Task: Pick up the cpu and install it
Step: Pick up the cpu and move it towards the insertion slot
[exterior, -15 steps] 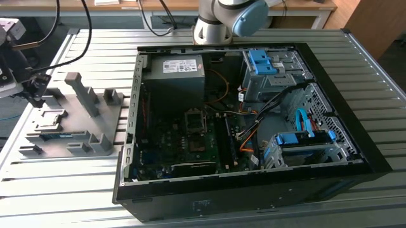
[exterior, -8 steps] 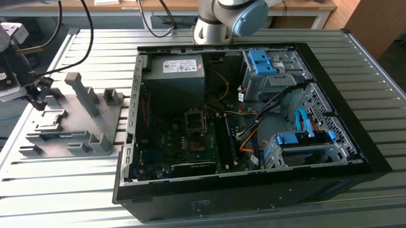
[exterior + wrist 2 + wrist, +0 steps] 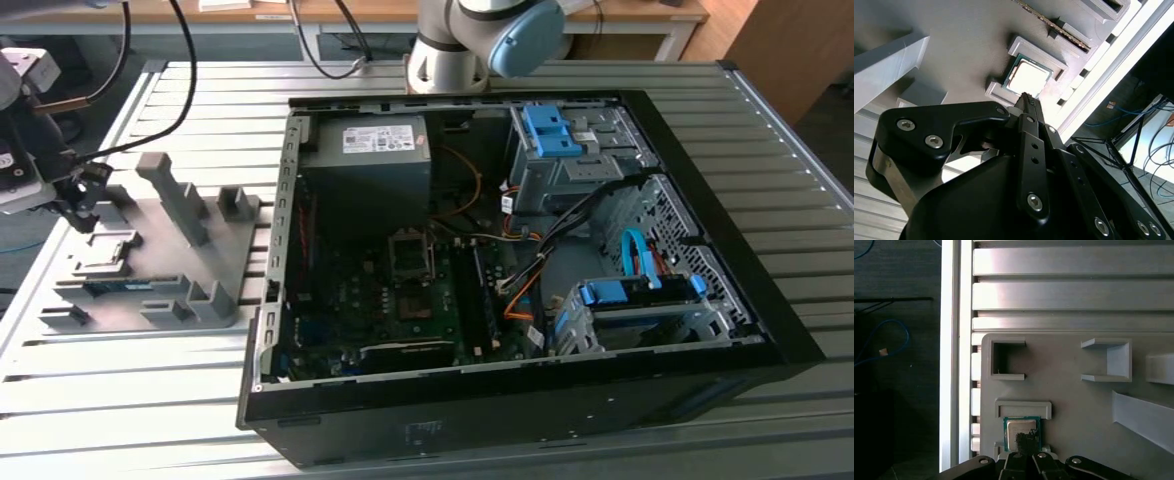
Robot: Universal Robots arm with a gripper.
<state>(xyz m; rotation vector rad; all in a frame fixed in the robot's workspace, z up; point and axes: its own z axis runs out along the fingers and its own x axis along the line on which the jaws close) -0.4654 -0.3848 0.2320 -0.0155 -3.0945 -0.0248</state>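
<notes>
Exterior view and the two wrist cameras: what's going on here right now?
A single robot arm is working at the grey parts tray, which sits on the exterior view's left of the open computer case. Its gripper hangs directly over the cpu. The cpu lies flat in its recess in the tray and is not yet picked up, so the install has not begun.
</notes>
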